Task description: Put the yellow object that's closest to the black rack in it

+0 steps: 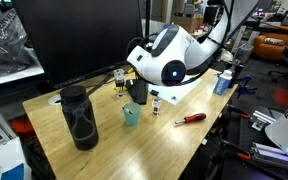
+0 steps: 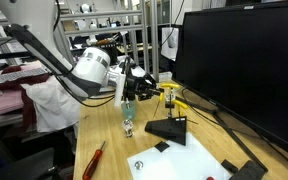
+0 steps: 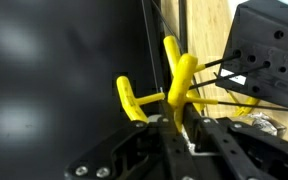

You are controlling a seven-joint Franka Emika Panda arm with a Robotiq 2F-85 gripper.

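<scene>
Evidently the gripper [image 3: 181, 126] pinches the yellow object [image 3: 180, 75] at its lower end; the black rack [image 3: 274, 50] sits near.

In an exterior view, cup [image 1: 131, 116] just before rack [image 1: 137, 92], cylinder [image 1: 79, 118] left of both

Arm [image 1: 166, 58]: glossy white rounded shells, with a black circular cap [image 1: 174, 71] at 5 o'clock on the wrist joint. Black cables [image 1: 222, 22] trail off toward 2 o'clock. Gripper [image 3: 184, 125]: matte black, its linked fingers [image 3: 222, 150] dotted with small pale screw heads.
</scene>
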